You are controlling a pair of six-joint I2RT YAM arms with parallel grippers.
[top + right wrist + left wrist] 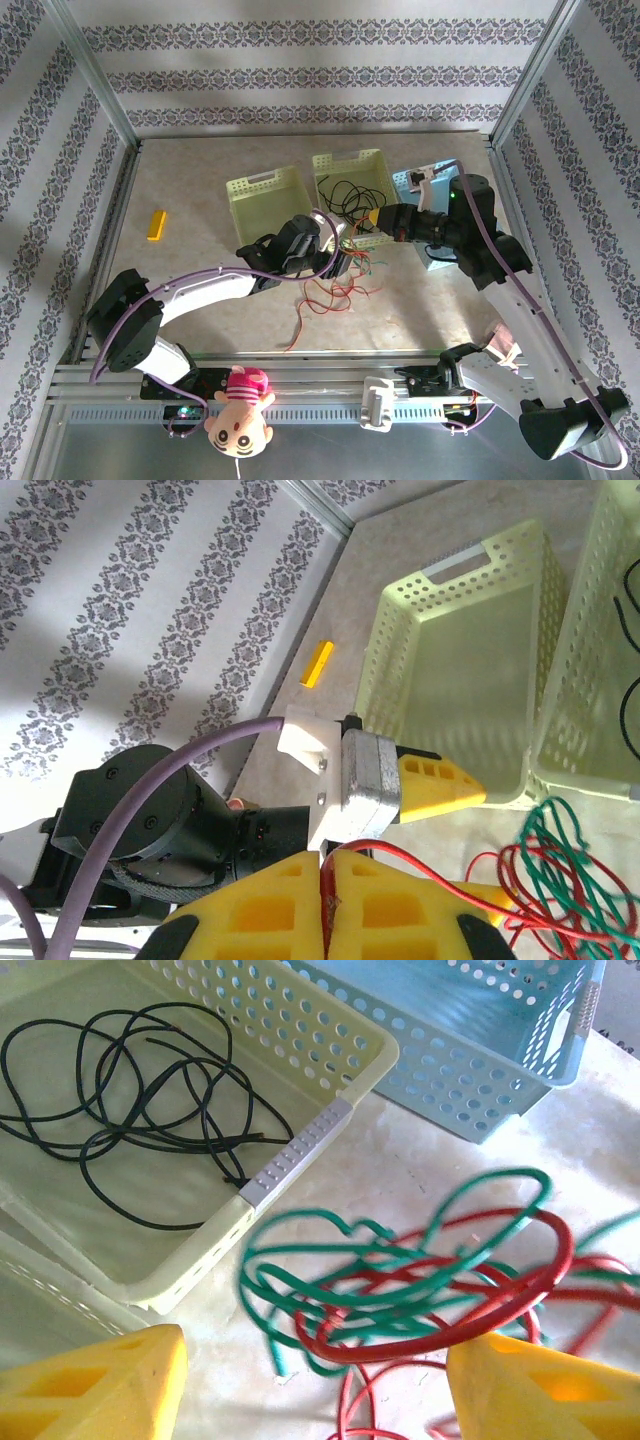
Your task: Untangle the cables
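The red cable (400,1348) and the green cable (345,1295) lie looped through each other on the table (420,1160), just beside the near corner of the pale yellow basket (370,1060). The black cable (130,1140) is coiled loose inside that basket, apart from the other two. My left gripper (318,1385) hangs over the red-and-green tangle with its fingers (100,1385) spread wide and the loops between them. I cannot make out either pad pressing a strand. My right gripper (325,885) has its pads pinched together on a thin strand of the red cable, which runs out of the seam toward the tangle. A blue basket (480,1060) stands just beyond the yellow one, a second pale basket (460,630) sits on its other side, and a small yellow-orange block (318,663) lies well apart, near the wall.
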